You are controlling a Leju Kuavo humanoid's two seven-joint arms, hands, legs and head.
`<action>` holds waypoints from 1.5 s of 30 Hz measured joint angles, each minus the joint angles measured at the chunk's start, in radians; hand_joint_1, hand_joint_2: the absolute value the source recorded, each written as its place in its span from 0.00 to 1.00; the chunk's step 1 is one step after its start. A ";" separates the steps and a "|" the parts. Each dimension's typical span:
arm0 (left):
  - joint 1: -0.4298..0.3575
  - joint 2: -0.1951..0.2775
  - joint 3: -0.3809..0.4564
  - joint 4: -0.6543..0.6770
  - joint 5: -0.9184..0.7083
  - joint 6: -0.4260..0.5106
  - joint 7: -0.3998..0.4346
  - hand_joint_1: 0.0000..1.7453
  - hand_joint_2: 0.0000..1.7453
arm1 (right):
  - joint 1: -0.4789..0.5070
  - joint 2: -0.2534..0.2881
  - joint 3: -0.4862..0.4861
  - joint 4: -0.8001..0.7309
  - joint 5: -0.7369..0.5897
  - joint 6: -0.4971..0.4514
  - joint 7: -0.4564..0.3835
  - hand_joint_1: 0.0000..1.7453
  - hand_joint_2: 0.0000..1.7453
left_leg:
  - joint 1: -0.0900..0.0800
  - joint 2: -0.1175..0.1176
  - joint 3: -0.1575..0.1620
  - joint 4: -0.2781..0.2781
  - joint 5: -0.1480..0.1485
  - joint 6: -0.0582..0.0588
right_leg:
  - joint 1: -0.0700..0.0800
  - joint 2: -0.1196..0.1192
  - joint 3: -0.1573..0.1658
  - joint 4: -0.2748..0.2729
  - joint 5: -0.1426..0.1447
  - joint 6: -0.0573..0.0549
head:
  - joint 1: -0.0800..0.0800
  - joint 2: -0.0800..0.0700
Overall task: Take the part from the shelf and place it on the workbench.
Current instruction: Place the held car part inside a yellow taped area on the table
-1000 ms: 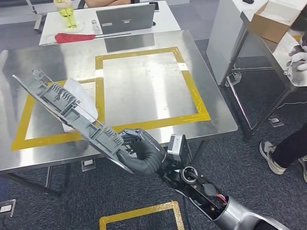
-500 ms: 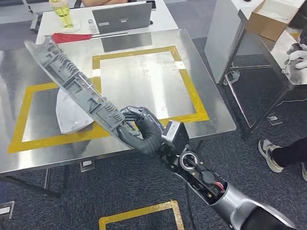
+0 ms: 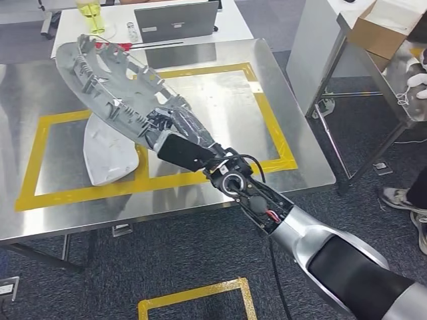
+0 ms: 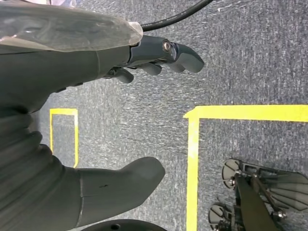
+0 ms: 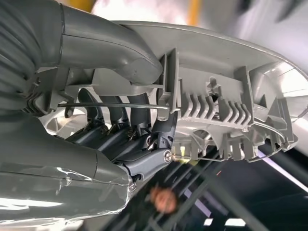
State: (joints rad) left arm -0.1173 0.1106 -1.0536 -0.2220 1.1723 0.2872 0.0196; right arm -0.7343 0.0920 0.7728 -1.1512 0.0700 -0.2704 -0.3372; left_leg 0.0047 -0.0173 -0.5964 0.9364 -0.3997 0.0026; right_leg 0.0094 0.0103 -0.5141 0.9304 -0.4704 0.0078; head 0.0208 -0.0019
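My right hand [image 3: 173, 133] grips the rim of a round grey ribbed plastic part [image 3: 108, 83], holding it tilted above the steel workbench [image 3: 211, 120] and its yellow taped square. Seen from the right wrist, the thumb [image 5: 109, 45] lies on the part [image 5: 225, 91] and the dark fingers curl under its ribs. A white curved part [image 3: 108, 157] lies on the workbench below the held one. My left hand [image 4: 109, 125] hangs over grey carpet with fingers apart and nothing in it.
A second table behind the workbench carries a laptop [image 3: 173, 23], a yellow-green bottle [image 3: 91, 10] and a red cloth. To the right stand a steel frame table with a cardboard box [image 3: 380, 30] and a person's gloved hand [image 3: 417, 83]. Yellow tape marks the carpet [image 3: 196, 297].
My right arm has reached forward and up over the workbench, carrying the grey part. The part has turned so its broad ribbed face shows, and it now hangs above the white part.
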 joint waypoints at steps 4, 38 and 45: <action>0.001 0.000 0.000 0.000 0.007 -0.004 -0.010 0.00 1.00 | -0.071 0.046 0.063 0.129 0.217 -0.066 0.116 1.00 1.00 | 0.000 0.000 0.000 -0.002 0.000 0.001 | 0.000 -0.001 0.001 -0.005 0.000 0.000 | 0.002 0.000; 0.008 0.008 -0.004 0.000 -0.018 -0.044 -0.043 0.00 1.00 | -0.163 0.175 0.203 0.717 0.574 -0.089 0.603 0.50 0.50 | 0.001 0.003 0.003 -0.002 0.002 0.002 | -0.003 0.002 0.002 -0.007 0.002 0.002 | 0.001 0.000; 0.008 0.011 -0.013 0.000 -0.031 -0.048 -0.056 0.00 0.50 | -0.168 0.166 0.188 0.729 0.576 -0.094 0.609 0.00 0.00 | 0.001 0.003 0.007 -0.003 0.002 0.002 | -0.003 0.002 0.005 -0.007 0.002 0.002 | 0.001 0.000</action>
State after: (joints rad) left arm -0.1093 0.1218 -1.0667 -0.2216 1.1418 0.2388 -0.0368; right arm -0.9021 0.2578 0.9609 -0.4221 0.6462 -0.3646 0.2717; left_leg 0.0056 -0.0139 -0.5894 0.9338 -0.3981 0.0046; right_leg 0.0065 0.0126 -0.5089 0.9237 -0.4680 0.0097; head 0.0215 -0.0019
